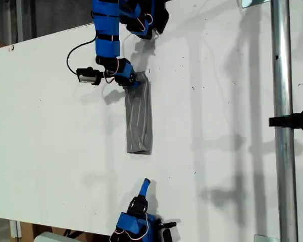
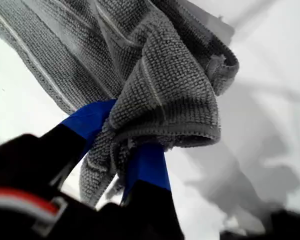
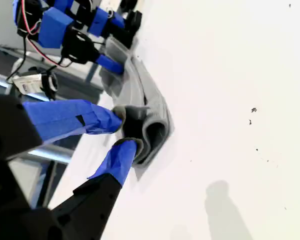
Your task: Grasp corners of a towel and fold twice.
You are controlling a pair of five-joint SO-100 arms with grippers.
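Note:
The towel (image 1: 140, 118) lies on the white table (image 1: 50, 141) as a long narrow grey strip with thin white stripes. Its far end is bunched up in my first gripper (image 1: 135, 80), which is shut on it. In the first wrist view the blue fingertips of my first gripper (image 2: 119, 142) pinch folded layers of the towel (image 2: 160, 75), and a loose corner (image 2: 222, 62) sticks out beyond them. My second gripper (image 1: 146, 182) is only slightly open, a short way from the strip's near folded end. The second wrist view shows my second gripper (image 3: 124, 132) in front of the towel (image 3: 145, 115).
A metal pole (image 1: 283, 121) with a black clamp (image 1: 293, 121) runs down the exterior view's right. A black cable (image 1: 73, 55) loops beside the first arm. The table's front edge passes just by the second arm's base.

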